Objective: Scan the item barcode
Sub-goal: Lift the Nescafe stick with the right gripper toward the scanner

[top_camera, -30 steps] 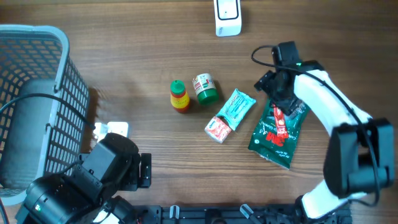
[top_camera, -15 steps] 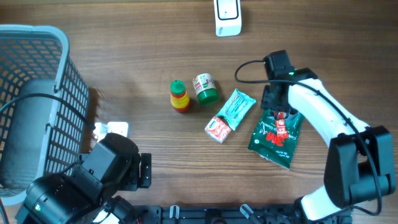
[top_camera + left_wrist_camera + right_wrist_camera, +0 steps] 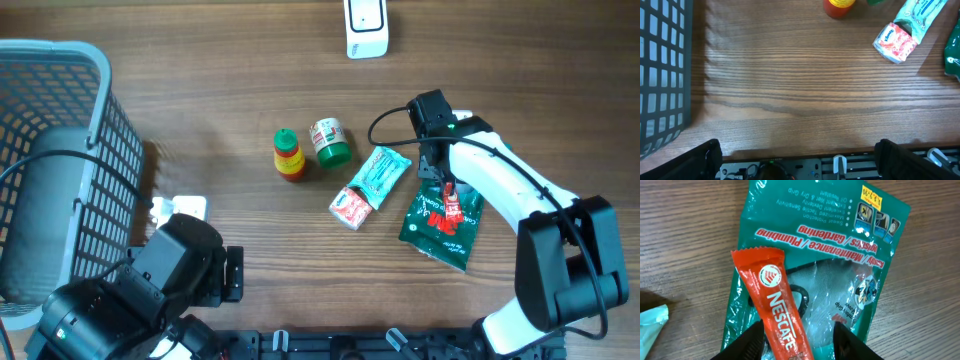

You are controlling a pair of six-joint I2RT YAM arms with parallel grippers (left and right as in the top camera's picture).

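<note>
Where the right tool (image 3: 797, 328) hangs low over the table (image 3: 200, 80), its two dark fingers (image 3: 751, 341) stand either side of the lower end of a red sachet (image 3: 774, 311). The left finger lies against the sachet's edge. Whether the pair clamps it cannot be told.

The sachet is a narrow, flat foil stick with a crimped, saw-toothed top and white lettering. It lies aslant on a green packet (image 3: 840, 255), right of the table's centre. That packet is glossy, wrinkled film with a clear window and rows of print.

Just left of the packet lies a teal crinkled wrapper (image 3: 382, 170), touching a small red-and-white pack (image 3: 351, 208). Further left are a short can with a green lid (image 3: 330, 141), on its side, and beside it a squat red-and-yellow bottle with a green cap (image 3: 289, 156).

The left tool (image 3: 797, 146) hangs near the table's front edge with its fingers wide apart and nothing between them.

The table is brown wood-grain laminate, matt and finely streaked. A grey slotted plastic basket (image 3: 60, 48) with a rounded rim stands at its left side. A white box-shaped device (image 3: 366, 28) sits at the far edge.
</note>
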